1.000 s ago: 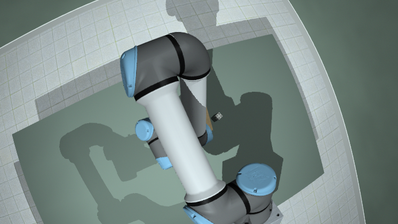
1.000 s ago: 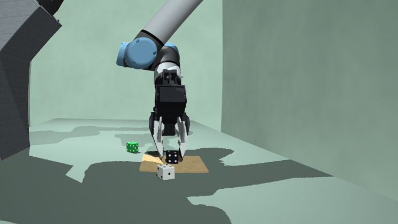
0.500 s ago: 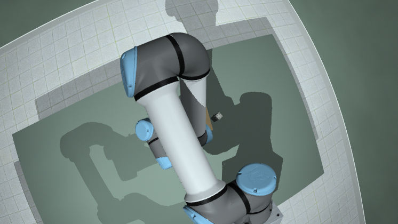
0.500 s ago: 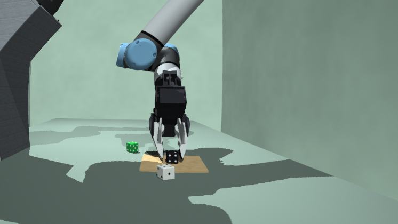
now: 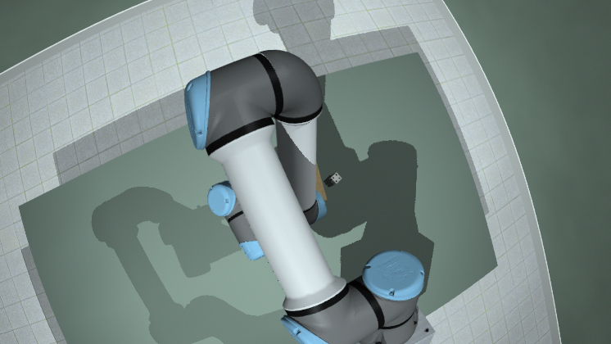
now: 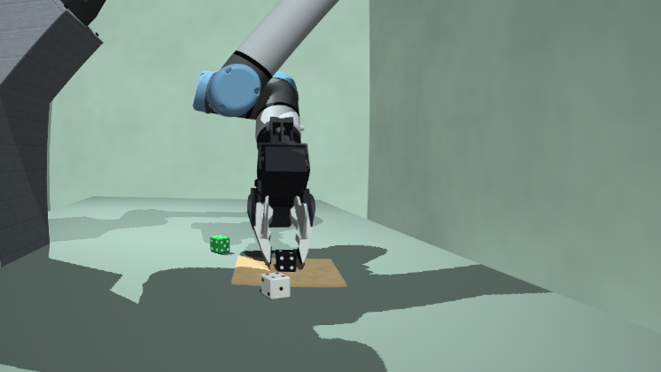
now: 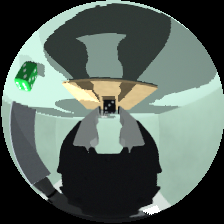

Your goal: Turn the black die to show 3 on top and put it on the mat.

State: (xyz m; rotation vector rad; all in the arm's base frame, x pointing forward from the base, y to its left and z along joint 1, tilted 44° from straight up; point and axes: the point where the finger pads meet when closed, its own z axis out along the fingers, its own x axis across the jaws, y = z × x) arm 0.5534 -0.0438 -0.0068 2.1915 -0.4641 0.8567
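black with white pips, the die [image 6: 285, 260] [image 7: 109, 105] sits over the tan mat [image 5: 321, 187] [image 6: 316, 273] [image 7: 136, 92], four pips on its side toward the exterior view; its top is too foreshortened to read. the gripper [image 6: 286, 264] [image 7: 109, 106] points down around it, fingers partly spread, a gap showing on either side. the white die [image 5: 336, 178] [image 6: 276, 285] lies just off the mat, four on top. the green die [image 6: 219, 244] [image 7: 26, 76] stands apart, beyond the mat.
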